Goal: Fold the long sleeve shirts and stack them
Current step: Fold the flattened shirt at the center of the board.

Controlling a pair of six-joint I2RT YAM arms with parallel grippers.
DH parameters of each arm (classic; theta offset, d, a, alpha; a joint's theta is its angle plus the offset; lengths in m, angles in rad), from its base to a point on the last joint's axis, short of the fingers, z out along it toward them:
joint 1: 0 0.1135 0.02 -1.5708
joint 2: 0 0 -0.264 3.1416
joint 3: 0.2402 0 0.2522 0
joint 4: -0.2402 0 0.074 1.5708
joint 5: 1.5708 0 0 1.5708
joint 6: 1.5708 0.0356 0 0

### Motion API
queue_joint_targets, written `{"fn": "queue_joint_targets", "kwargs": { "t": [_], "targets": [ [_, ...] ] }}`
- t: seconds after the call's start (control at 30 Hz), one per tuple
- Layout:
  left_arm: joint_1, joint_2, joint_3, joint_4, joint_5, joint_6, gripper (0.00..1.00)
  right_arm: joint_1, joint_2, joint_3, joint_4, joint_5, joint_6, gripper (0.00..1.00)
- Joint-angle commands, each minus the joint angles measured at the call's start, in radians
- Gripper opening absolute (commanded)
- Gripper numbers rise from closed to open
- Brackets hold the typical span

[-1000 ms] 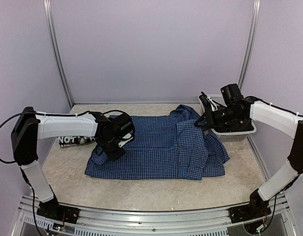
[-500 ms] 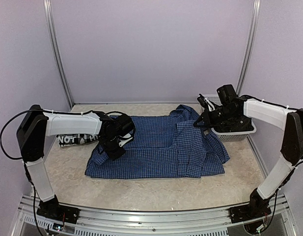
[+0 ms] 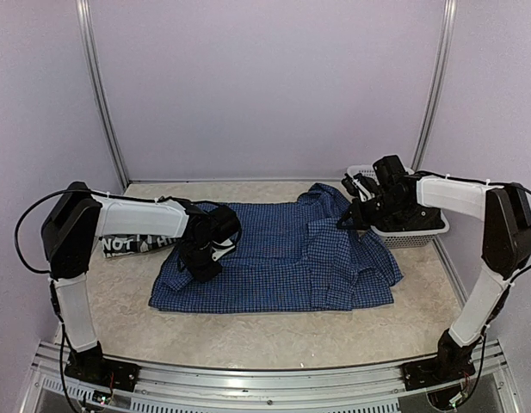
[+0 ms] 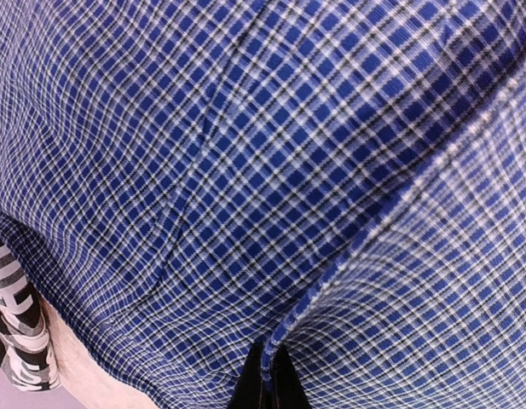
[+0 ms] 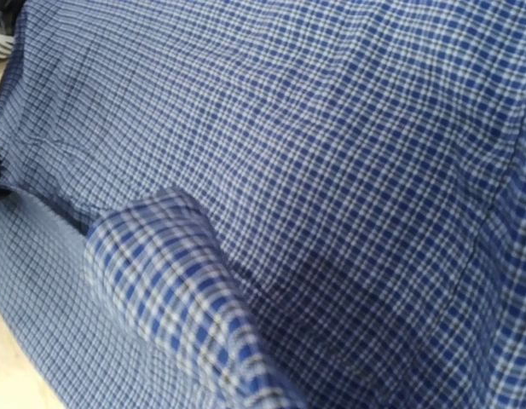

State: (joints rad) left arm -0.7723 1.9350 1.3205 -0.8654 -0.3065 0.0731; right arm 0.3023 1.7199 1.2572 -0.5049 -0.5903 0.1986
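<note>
The blue checked long sleeve shirt (image 3: 282, 258) lies spread across the middle of the table. My left gripper (image 3: 199, 268) sits low at its left side. In the left wrist view the left gripper (image 4: 268, 379) is shut on a raised hem of the blue shirt (image 4: 271, 170). My right gripper (image 3: 345, 220) is at the shirt's far right corner, by the collar. In the right wrist view a lifted fold of blue cloth (image 5: 186, 290) covers the fingers. The black-and-white lettered shirt (image 3: 127, 245) lies at the left, partly under my left arm, and a corner of this lettered shirt (image 4: 15, 332) shows in the left wrist view.
A white plastic basket (image 3: 416, 234) stands at the right back, just behind my right wrist. Bare beige table (image 3: 274, 335) runs along the front. Lilac walls close in the back and sides.
My right gripper has shifted a little to the left over the shirt's corner. My left arm has drawn in slightly toward the shirt; both grips are unchanged.
</note>
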Motion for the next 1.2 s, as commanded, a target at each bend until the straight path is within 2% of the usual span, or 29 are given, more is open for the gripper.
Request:
{"fn": "queue_joint_targets", "kwargs": {
  "t": [0.0,0.2,0.4,0.57,0.77,0.97,1.17],
  "targets": [
    [0.02,0.015,0.036,-0.015,-0.031,-0.006,0.0,-0.012,0.028,0.034,0.017,0.016,-0.009,0.0],
    [0.027,0.02,0.056,-0.019,-0.027,-0.002,0.0,-0.015,0.045,0.045,0.014,0.022,-0.013,0.0],
    [0.029,0.047,0.056,-0.017,-0.026,-0.004,0.07,-0.016,0.062,0.046,0.012,0.024,-0.018,0.0],
    [0.033,0.04,0.054,-0.021,-0.049,-0.008,0.18,-0.016,0.067,0.045,0.012,0.026,-0.018,0.0],
    [0.041,0.013,0.039,-0.034,-0.132,-0.022,0.42,-0.018,0.072,0.045,0.012,0.033,-0.02,0.0],
    [0.071,0.003,0.023,-0.031,-0.215,-0.035,0.48,-0.018,0.073,0.048,0.009,0.031,-0.02,0.0],
    [0.09,-0.054,0.043,-0.005,-0.256,-0.044,0.62,-0.017,0.073,0.047,0.011,0.014,-0.015,0.0]
  ]
}}
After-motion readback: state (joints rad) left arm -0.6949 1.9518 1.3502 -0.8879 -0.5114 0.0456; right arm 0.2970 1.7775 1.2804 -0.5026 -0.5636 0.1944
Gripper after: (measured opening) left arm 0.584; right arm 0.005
